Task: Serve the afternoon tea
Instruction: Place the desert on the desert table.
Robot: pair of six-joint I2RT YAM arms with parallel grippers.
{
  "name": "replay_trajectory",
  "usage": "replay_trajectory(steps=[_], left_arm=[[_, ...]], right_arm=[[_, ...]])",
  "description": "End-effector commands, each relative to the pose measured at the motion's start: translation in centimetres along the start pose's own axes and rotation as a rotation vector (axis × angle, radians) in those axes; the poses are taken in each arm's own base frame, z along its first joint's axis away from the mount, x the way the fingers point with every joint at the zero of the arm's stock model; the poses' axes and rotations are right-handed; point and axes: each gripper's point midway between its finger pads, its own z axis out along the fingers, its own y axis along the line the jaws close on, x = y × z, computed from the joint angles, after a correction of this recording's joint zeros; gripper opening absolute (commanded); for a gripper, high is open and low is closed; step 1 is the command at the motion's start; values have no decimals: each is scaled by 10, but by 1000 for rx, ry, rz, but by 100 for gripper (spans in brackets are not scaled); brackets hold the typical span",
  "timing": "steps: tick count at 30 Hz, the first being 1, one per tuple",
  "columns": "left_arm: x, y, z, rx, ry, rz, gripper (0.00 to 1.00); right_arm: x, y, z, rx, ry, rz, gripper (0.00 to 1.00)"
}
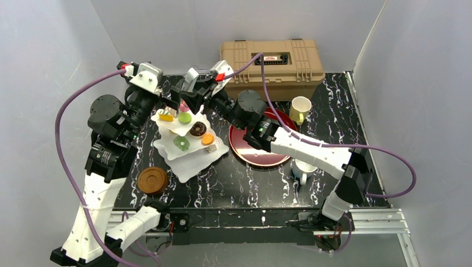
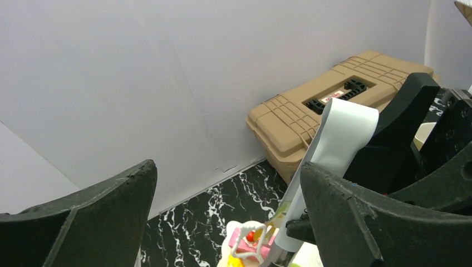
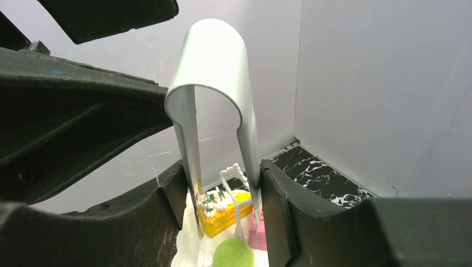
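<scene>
Right arm has the tongs at the top of the stand.
I see brown coasters [image 1: 152, 179] near left on the surface. Left gripper [image 2: 228, 172] has its jaws spread beside the white stand [image 1: 192, 161]. Right gripper [image 3: 222, 183] has its jaws pinching silver tongs [image 3: 214, 55], tips either side of the yellow cake [image 3: 222, 214]. Red tray [image 1: 250, 153] is right of the stand, cream-yellow mug [image 1: 300, 107] far, white mug [image 1: 304, 168] near.

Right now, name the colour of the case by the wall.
The case is tan, clearest in top external view.
</scene>
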Motion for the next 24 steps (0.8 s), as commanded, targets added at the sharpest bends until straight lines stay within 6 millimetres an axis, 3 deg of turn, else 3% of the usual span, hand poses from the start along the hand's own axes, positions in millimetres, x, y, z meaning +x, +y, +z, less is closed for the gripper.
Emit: replay_trajectory(steps=[1,8,17,24], left_arm=[[4,-5,-3,19,2,-10,99],[5,-5,-4,18,2,-12,99],[4,-7,-6,27,1,-12,99],[-2,-7,-7,35,-11,-20,99]], right_arm=[[-56,8,-9,-25,-146,-4,57],[-55,5,-19,-13,-133,-6,57],[-86,-11,-53,67,-158,-53,54],[-91,-29,-77,153,-133,-125,53]])
